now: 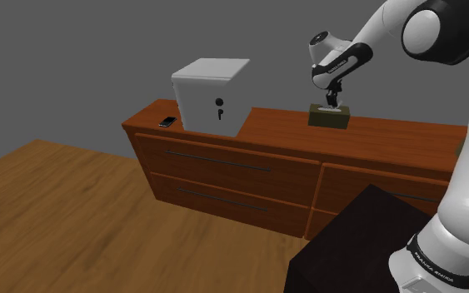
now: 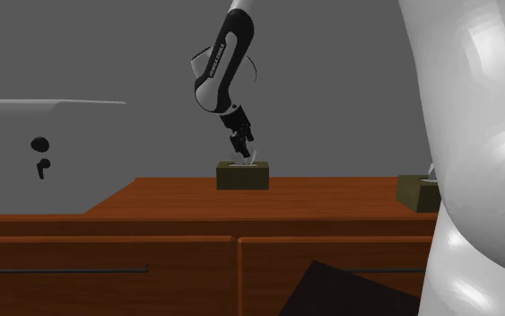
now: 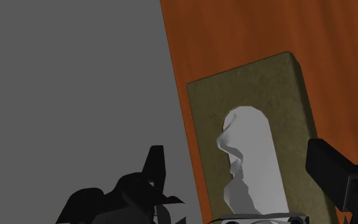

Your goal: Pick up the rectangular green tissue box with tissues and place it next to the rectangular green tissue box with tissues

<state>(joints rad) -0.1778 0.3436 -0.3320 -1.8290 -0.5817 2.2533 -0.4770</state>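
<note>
An olive-green tissue box (image 1: 328, 116) (image 2: 243, 177) (image 3: 260, 95) with a white tissue poking from its top sits near the back edge of the wooden dresser (image 1: 266, 133). My gripper (image 1: 332, 104) (image 2: 240, 157) (image 3: 238, 159) hangs just above it, pointing down at the tissue. It is open, with one finger (image 3: 336, 172) by one long side of the box and the other beyond the opposite side, neither touching it. A second green tissue box (image 2: 413, 191) stands further along the dresser, toward the second exterior view's right, partly hidden by the arm.
A white cabinet-like box (image 1: 212, 96) (image 2: 26, 162) with a dark knob stands at the dresser's end, on the shoulder view's left, a small dark phone (image 1: 167, 122) beside it. A grey wall rises behind the dresser. The dark stand (image 1: 357, 241) is in front.
</note>
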